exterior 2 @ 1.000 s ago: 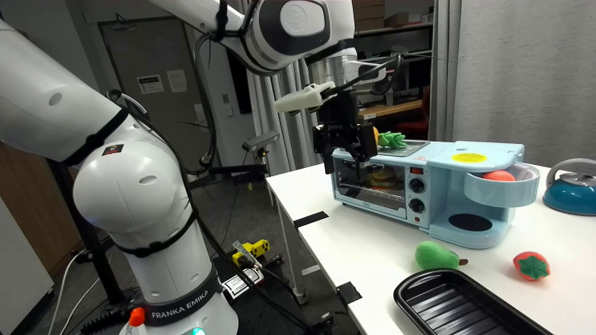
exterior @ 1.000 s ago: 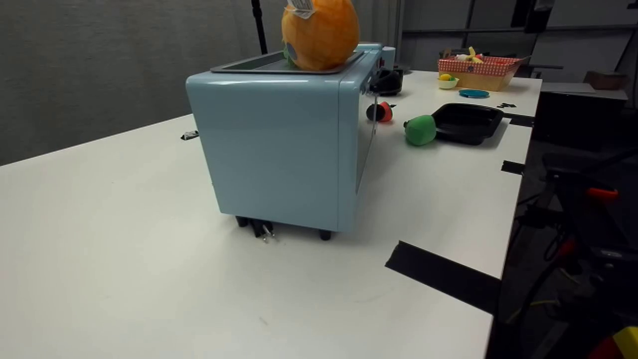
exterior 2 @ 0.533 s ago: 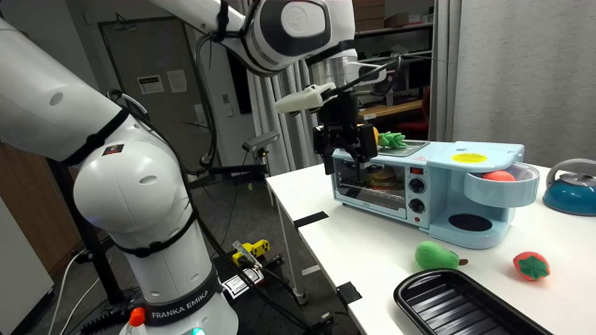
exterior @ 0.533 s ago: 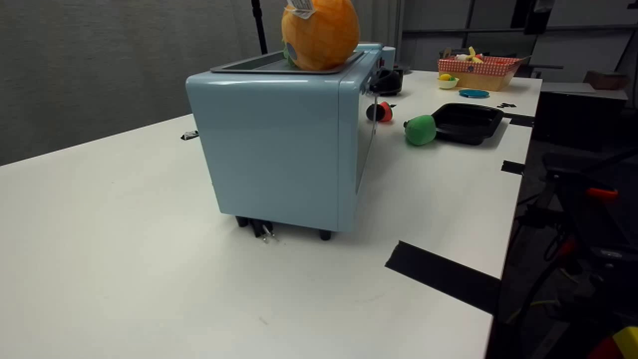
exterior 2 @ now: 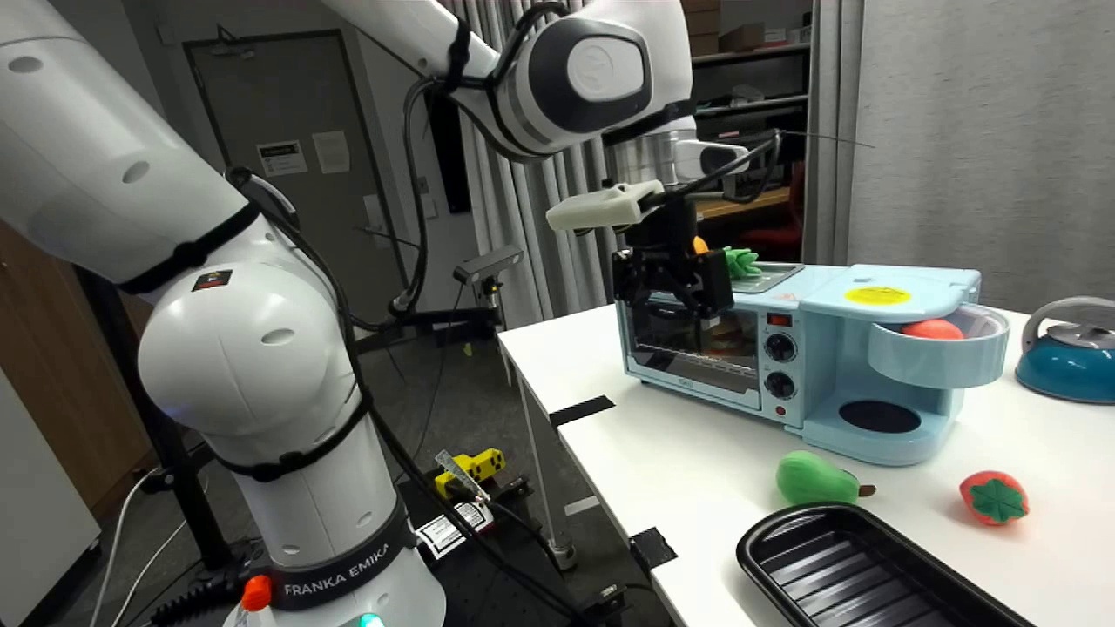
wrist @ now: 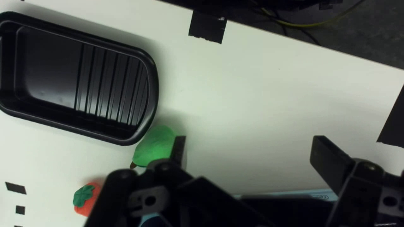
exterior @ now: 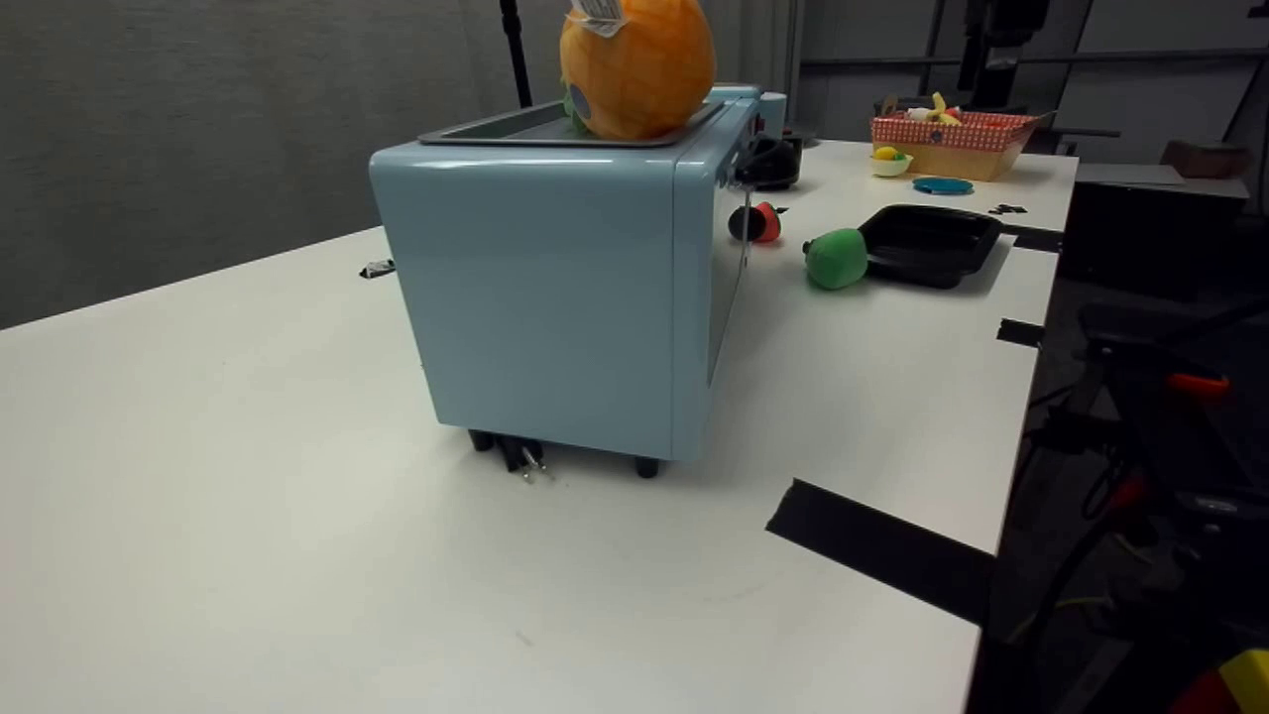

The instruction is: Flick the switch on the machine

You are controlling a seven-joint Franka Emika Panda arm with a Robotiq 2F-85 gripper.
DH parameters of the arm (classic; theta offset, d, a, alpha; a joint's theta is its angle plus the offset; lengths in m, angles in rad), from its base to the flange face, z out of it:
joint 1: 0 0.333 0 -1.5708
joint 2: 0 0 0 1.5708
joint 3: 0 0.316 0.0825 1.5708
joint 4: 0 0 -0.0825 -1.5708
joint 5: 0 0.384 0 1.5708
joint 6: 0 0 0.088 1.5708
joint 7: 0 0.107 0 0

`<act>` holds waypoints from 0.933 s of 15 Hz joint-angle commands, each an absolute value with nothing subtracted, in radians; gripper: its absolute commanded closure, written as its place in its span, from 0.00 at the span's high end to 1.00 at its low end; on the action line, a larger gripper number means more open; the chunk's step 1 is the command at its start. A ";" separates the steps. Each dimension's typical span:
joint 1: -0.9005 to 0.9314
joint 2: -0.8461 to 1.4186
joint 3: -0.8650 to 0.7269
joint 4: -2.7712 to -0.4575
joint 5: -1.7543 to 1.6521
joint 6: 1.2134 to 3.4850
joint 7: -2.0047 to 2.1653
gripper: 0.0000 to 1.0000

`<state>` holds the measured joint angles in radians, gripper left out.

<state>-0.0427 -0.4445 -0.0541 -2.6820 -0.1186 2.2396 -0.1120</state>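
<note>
Wrist view, machine (wrist: 301,194) partly behind tool (wrist: 251,149)

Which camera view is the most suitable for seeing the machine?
An exterior view: the machine shows most of its front, with both knobs. In an exterior view, mostly its plain side appears; the wrist view gives only parts, with the pincer in front.

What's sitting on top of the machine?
On the machine, a grey tray holds an orange plush with green leaves; there's also a yellow label. The tray's surface beneath the plush is covered.
</note>
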 commanded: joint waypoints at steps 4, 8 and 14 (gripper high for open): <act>-0.037 -0.237 -0.055 -2.513 -0.077 2.283 -0.087 1.00; -0.034 -0.162 -0.053 -2.423 -0.047 2.277 -0.090 1.00; -0.041 -0.183 -0.053 -2.455 -0.064 2.278 -0.100 1.00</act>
